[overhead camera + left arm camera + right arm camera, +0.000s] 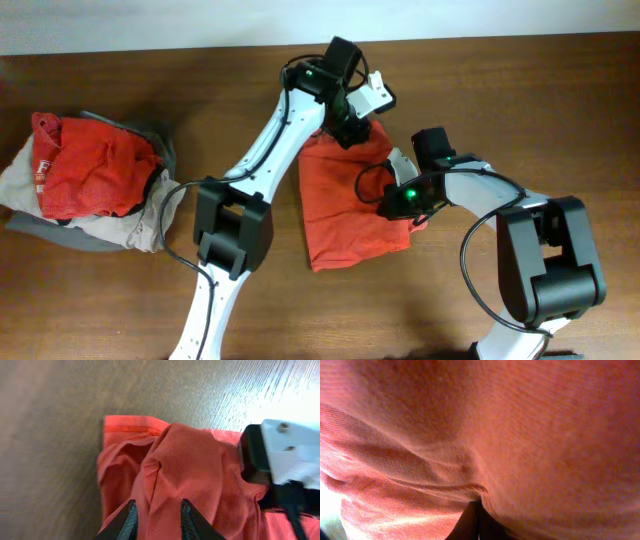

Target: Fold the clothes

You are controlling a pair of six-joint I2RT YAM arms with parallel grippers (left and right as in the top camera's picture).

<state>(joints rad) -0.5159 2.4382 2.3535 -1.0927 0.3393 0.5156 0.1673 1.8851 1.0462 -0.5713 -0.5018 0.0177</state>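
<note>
The clothes, an orange-red T-shirt (pixel 345 210), lie folded into a rough rectangle at the middle of the table. My left gripper (pixel 352 133) hangs over the shirt's far edge. In the left wrist view its fingers (pixel 131 519) stand apart with a loose ridge of the shirt (pixel 200 465) running between them, so the left gripper (pixel 157 512) is open. My right gripper (pixel 398 165) is at the shirt's right edge. In the right wrist view the shirt (pixel 520 425) fills the frame and my right gripper (pixel 476 505) is shut on a bunched fold. No print shows.
A heap of other garments sits at the left, a red cloth (pixel 90 165) on top of beige and grey ones (pixel 130 228). Brown wooden table (pixel 100 310) lies around the shirt. The right gripper's white and black body (pixel 282 455) is close beside my left fingers.
</note>
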